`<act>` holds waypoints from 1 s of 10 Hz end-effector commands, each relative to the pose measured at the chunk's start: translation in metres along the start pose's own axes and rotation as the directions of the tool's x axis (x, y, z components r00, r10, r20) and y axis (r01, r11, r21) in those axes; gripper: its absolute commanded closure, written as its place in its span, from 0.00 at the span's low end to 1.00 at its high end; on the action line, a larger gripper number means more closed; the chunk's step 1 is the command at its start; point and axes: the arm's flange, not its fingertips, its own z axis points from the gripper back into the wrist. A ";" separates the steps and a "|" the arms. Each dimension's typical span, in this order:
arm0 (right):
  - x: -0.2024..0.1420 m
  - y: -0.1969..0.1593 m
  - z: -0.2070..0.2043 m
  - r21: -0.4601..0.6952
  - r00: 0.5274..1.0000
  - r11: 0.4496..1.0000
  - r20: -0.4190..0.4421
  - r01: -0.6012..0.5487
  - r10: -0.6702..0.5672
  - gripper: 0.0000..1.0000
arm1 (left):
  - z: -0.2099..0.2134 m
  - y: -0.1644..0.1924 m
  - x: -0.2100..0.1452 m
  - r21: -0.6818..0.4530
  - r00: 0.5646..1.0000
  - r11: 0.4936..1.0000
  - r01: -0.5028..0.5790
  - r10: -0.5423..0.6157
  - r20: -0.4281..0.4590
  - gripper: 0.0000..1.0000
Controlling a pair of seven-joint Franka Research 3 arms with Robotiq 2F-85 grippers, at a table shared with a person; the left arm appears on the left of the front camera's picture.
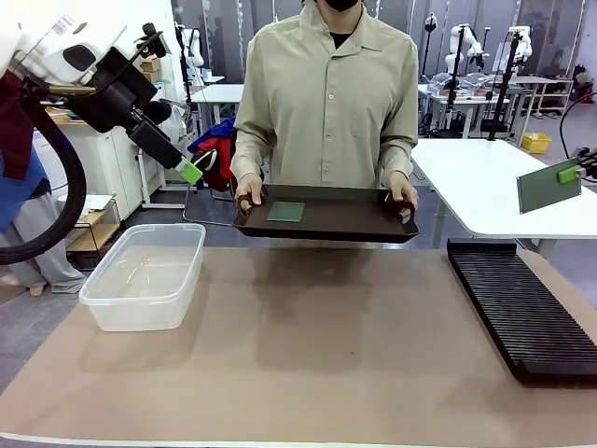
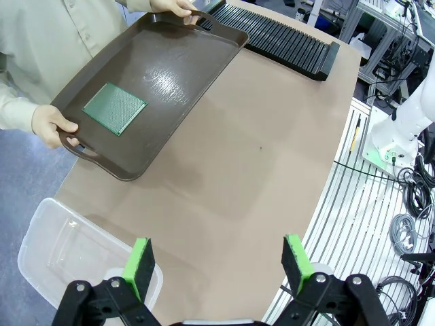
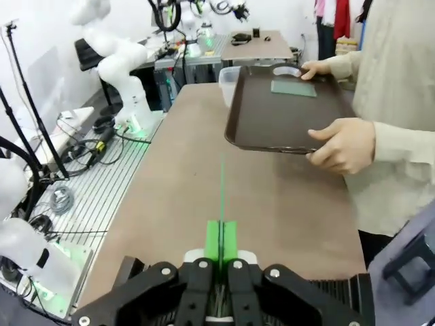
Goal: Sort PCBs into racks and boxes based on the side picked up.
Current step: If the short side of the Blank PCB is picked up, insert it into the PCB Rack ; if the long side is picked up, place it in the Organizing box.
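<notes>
My right gripper (image 1: 571,174) pinches a green board (image 1: 546,187) by its edge, so it may twist and miss the near-right rack (image 1: 527,308); my left gripper (image 2: 217,250) hangs open.

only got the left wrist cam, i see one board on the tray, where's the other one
observer: the right gripper has it, fingers shut on one edge of the board, up in the air at the right side of the table.
operator: is it over the rack yet
observer: in the front view it hangs well above the far end of the rack; whether it is right over the slots or beyond them, I cannot tell.
</notes>
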 end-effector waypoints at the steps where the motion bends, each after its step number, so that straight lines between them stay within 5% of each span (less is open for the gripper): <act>1: 0.009 -0.002 -0.007 0.024 1.000 1.000 -0.027 -0.005 0.006 0.98 | -0.001 0.000 -0.001 0.007 1.000 1.000 0.006 -0.006 0.003 0.00; 10: -0.016 -0.019 -0.007 0.068 0.996 0.995 0.038 -0.078 0.075 0.98 | -0.001 0.000 -0.001 0.007 1.000 1.000 0.006 -0.006 0.003 0.00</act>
